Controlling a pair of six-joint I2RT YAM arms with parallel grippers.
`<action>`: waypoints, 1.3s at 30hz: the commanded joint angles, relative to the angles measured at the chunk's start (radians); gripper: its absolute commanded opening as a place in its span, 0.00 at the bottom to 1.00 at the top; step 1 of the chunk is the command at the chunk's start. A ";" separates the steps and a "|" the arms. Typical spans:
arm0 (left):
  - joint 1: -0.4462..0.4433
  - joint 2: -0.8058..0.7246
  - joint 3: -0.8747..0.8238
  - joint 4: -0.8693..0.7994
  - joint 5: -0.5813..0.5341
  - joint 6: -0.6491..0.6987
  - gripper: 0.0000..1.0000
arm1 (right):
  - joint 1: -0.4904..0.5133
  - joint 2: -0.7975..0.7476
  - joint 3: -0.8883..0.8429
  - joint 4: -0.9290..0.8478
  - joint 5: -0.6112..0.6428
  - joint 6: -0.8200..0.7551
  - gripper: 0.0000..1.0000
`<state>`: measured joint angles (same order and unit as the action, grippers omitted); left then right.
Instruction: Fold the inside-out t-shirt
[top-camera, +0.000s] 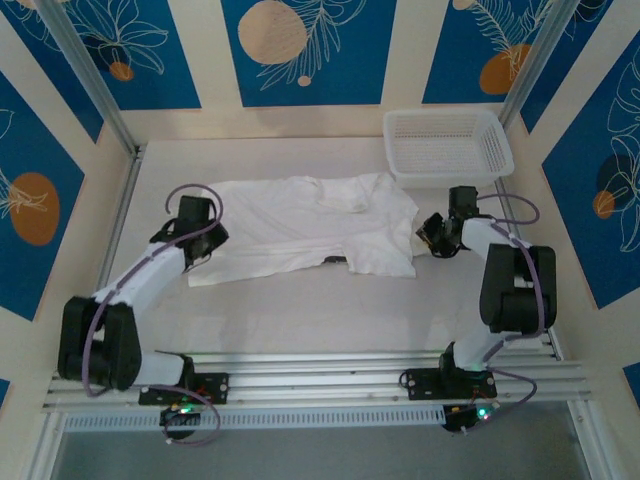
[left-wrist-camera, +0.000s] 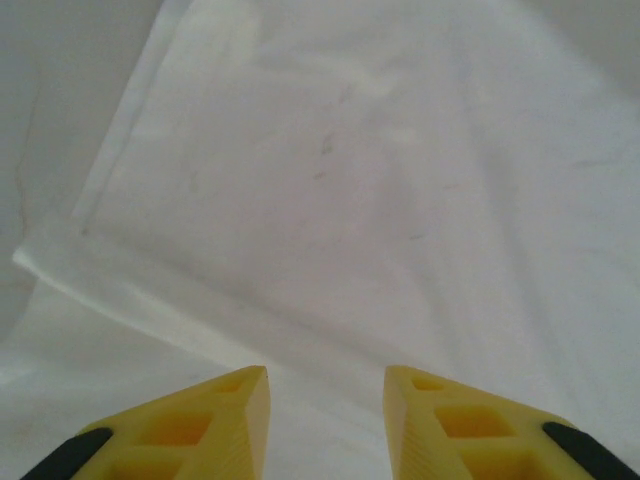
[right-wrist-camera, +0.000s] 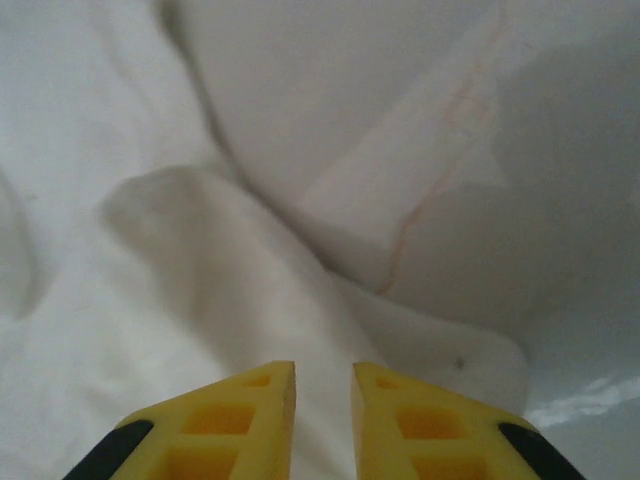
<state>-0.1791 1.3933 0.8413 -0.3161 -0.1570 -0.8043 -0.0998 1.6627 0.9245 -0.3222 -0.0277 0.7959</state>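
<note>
standing apart, the jaws of the left gripper (left-wrist-camera: 325, 388) hang empty over flat cloth; those of the right gripper (right-wrist-camera: 322, 382) sit nearly together at a raised fold, pinching or not i cannot tell. the t-shirt (top-camera: 300, 235), spread across mid-frame in the top view, looks light and floppy, best taken at hem corners.

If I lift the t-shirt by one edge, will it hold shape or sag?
Likely floppy: the t-shirt lies in soft wrinkles, so it should sag from any pinch point. Probably light, since the thin cloth lies flat on the table. Pushed, it would likely bunch up rather than slide whole, as its rumpled right side suggests.
</note>
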 joint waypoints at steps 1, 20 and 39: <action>0.027 0.083 -0.005 -0.071 -0.029 -0.081 0.32 | -0.023 0.046 -0.007 -0.002 -0.076 0.021 0.21; 0.046 -0.169 -0.327 -0.263 0.079 -0.218 0.18 | -0.171 -0.282 -0.397 -0.235 -0.128 0.047 0.22; -0.095 -0.380 -0.117 -0.107 -0.187 0.042 0.49 | 0.371 -0.540 -0.156 -0.113 0.110 -0.026 0.63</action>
<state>-0.2646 0.9470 0.6479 -0.5819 -0.2764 -0.9379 0.1795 0.9627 0.6861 -0.5014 -0.0002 0.8181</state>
